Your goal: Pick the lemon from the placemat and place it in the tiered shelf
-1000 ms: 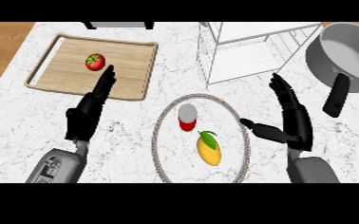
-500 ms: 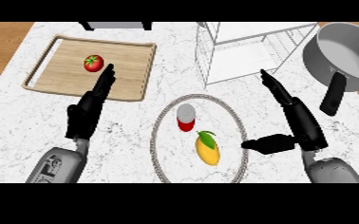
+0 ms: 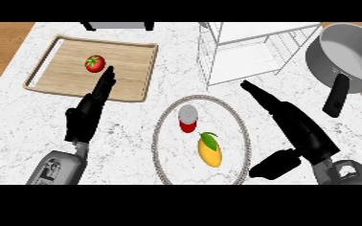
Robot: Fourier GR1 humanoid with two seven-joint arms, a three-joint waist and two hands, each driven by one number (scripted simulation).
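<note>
A yellow lemon [image 3: 210, 152] with a green leaf lies on the round grey-rimmed placemat [image 3: 164, 143], in its lower right part. My right hand [image 3: 300, 131] is open just right of the placemat, fingers stretched up and left, thumb [image 3: 274, 164] low beside the mat's rim; it does not touch the lemon. The white wire tiered shelf [image 3: 247, 52] stands behind the placemat, up and right of it. At the left my left hand [image 3: 88, 112] is open, fingers pointing up over the wooden tray's front edge.
A red can with a grey top [image 3: 188, 118] stands on the placemat above the lemon. A wooden tray [image 3: 63, 72] at the left holds a tomato [image 3: 95, 63]. A grey pan [image 3: 339, 52] with a black handle [image 3: 336, 96] sits at the far right.
My right hand has swung lower and leaned further to the left, its thumb dropping toward the placemat's lower right rim. The left hand and the lemon have stayed put.
</note>
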